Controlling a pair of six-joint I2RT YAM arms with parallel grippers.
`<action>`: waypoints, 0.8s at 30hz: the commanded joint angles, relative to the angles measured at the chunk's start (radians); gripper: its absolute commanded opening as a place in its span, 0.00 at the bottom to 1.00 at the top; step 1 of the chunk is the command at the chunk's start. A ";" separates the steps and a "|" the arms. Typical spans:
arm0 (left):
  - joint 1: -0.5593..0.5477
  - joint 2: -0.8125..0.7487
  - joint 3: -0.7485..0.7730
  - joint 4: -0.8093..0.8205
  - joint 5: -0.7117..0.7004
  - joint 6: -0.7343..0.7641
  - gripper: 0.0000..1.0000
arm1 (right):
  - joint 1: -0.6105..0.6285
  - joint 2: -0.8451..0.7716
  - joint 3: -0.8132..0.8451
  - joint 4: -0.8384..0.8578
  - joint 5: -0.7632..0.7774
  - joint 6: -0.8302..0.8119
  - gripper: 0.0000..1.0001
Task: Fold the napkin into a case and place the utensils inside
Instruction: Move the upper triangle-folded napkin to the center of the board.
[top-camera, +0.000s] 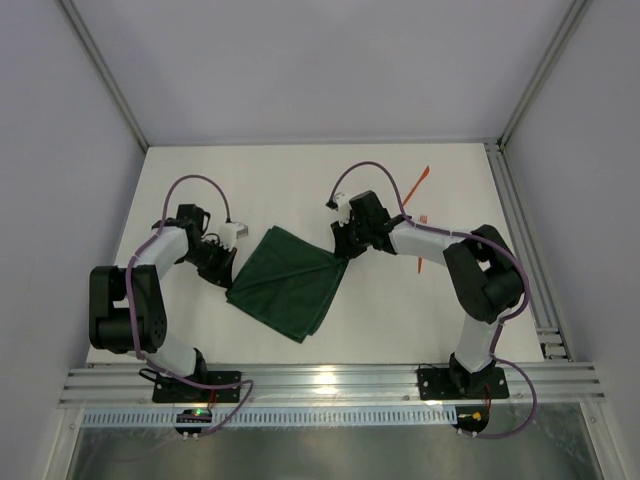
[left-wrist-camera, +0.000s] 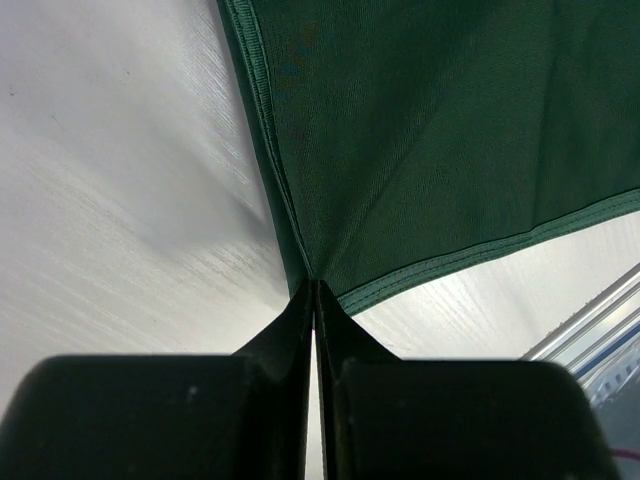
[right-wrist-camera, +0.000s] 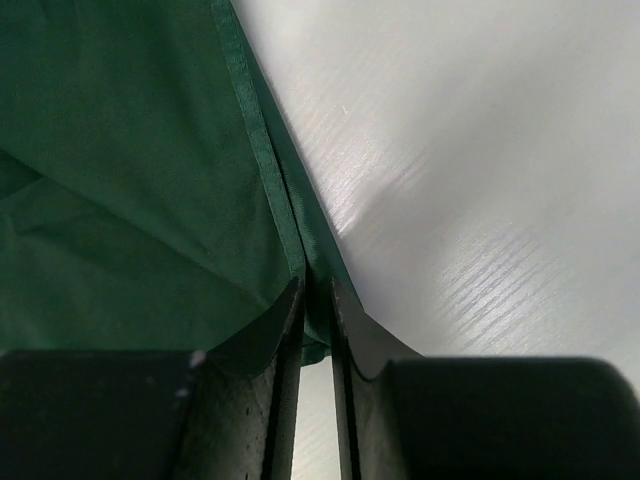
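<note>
The dark green napkin (top-camera: 290, 285) lies doubled over in the middle of the white table, standing like a diamond. My left gripper (top-camera: 226, 278) is at its left corner. In the left wrist view this gripper (left-wrist-camera: 316, 285) is shut on the hemmed tip of the napkin (left-wrist-camera: 430, 140). My right gripper (top-camera: 343, 252) sits at the napkin's upper right corner. In the right wrist view its jaws (right-wrist-camera: 317, 285) pinch the hemmed edge of the napkin (right-wrist-camera: 130, 170). One orange utensil (top-camera: 420, 180) lies at the far right. Another orange utensil (top-camera: 421, 263) peeks out beside the right arm.
An aluminium rail (top-camera: 330, 380) runs along the near edge between the arm bases. A second rail (top-camera: 520, 240) borders the table's right side. White walls close in the far and side edges.
</note>
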 joint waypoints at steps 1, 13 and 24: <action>-0.001 -0.016 -0.003 -0.021 0.022 0.028 0.00 | 0.000 -0.037 -0.006 0.047 -0.031 0.027 0.19; -0.001 -0.005 -0.018 -0.084 -0.016 0.091 0.00 | -0.001 -0.059 -0.034 0.047 -0.023 0.030 0.13; -0.038 -0.068 -0.018 -0.199 0.014 0.222 0.17 | -0.001 -0.070 0.009 0.015 0.007 0.030 0.24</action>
